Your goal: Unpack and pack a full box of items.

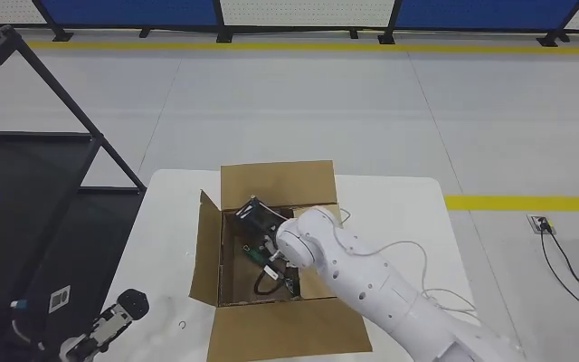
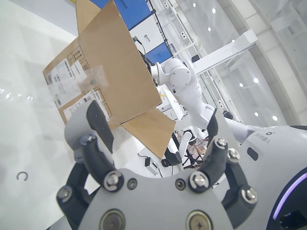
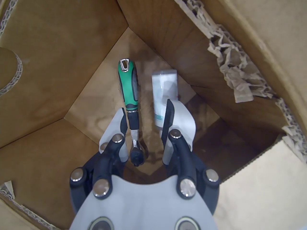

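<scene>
Green ratchet (image 3: 128, 89) btwn R fingers (image 3: 169, 113) (spread)

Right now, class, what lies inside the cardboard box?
A green-handled ratchet and a white tube lie on the box floor, with the open right gripper over them. The gripper hides part of the floor.

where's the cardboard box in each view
Top view: cardboard box mid-table, flaps open.
Left wrist view: its labelled outer wall and flaps, beyond the open left gripper.
Right wrist view: its inner walls all round the right gripper.
Shared landmark: the white right arm, leaning into the box in the top view, behind the box in the left wrist view.
</scene>
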Motion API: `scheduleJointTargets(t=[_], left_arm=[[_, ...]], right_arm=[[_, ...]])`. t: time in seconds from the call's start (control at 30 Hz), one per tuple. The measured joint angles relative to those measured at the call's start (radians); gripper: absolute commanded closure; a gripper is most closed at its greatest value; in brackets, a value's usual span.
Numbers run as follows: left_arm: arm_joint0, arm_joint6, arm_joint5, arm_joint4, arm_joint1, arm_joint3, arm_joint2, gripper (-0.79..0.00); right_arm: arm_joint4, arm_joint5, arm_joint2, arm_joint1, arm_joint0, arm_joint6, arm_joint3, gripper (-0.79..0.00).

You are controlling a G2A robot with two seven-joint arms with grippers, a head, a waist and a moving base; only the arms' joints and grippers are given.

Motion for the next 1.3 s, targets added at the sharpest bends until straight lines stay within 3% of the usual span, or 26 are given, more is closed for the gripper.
scheduleJointTargets(t=[0.2,0.33,0.43,0.5,0.63,0.73,0.8,0.87,1.0,1.07,1.1,1.17,1.2,1.3], left_arm=[[0.001,0.004,0.002,0.006,-0.001,-0.004,0.001,-0.785],[-0.005,0.010,0.007,0.012,-0.002,-0.005,0.010,-0.785],[-0.023,0.013,0.020,0.028,-0.001,-0.012,0.025,-0.785],[-0.032,0.017,0.022,0.044,-0.001,-0.024,0.032,-0.785],[-0.045,0.055,0.013,0.091,-0.004,-0.062,0.052,-0.785],[-0.053,0.085,0.004,0.139,-0.007,-0.097,0.064,-0.785],[-0.055,0.107,0.006,0.180,-0.008,-0.122,0.072,-0.785],[-0.057,0.130,0.015,0.221,-0.010,-0.150,0.086,-0.785],[-0.061,0.164,0.032,0.288,-0.013,-0.185,0.117,-0.754],[-0.065,0.183,0.047,0.326,-0.015,-0.192,0.140,-0.539],[-0.069,0.190,0.060,0.341,-0.016,-0.194,0.151,-0.529],[-0.084,0.207,0.091,0.386,-0.017,-0.200,0.176,-0.471],[-0.091,0.214,0.103,0.407,-0.018,-0.203,0.188,-0.376],[-0.116,0.231,0.141,0.458,-0.019,-0.209,0.232,-0.249]], right_arm=[[-0.006,-0.008,0.048,0.011,-0.023,-0.016,-0.053,-0.369],[-0.029,-0.010,0.137,0.047,-0.081,-0.024,-0.208,-0.388],[-0.072,-0.012,0.217,0.084,-0.165,0.000,-0.384,-0.459],[-0.097,-0.023,0.273,0.107,-0.226,0.012,-0.495,-0.557],[-0.134,-0.072,0.400,0.148,-0.370,0.007,-0.721,-0.585],[-0.158,-0.083,0.468,0.165,-0.453,-0.029,-0.833,-0.751],[-0.164,-0.087,0.502,0.172,-0.493,-0.055,-0.881,-0.760],[-0.169,-0.089,0.541,0.179,-0.533,-0.089,-0.922,-0.730],[-0.176,-0.101,0.602,0.190,-0.595,-0.122,-0.975,-0.548],[-0.176,-0.103,0.631,0.196,-0.623,-0.130,-0.994,-0.391],[-0.175,-0.105,0.642,0.198,-0.634,-0.132,-1.002,-0.379],[-0.170,-0.108,0.669,0.202,-0.658,-0.133,-1.017,-0.283],[-0.168,-0.111,0.679,0.204,-0.667,-0.131,-1.023,-0.249],[-0.157,-0.119,0.710,0.211,-0.693,-0.117,-1.037,-0.163]])
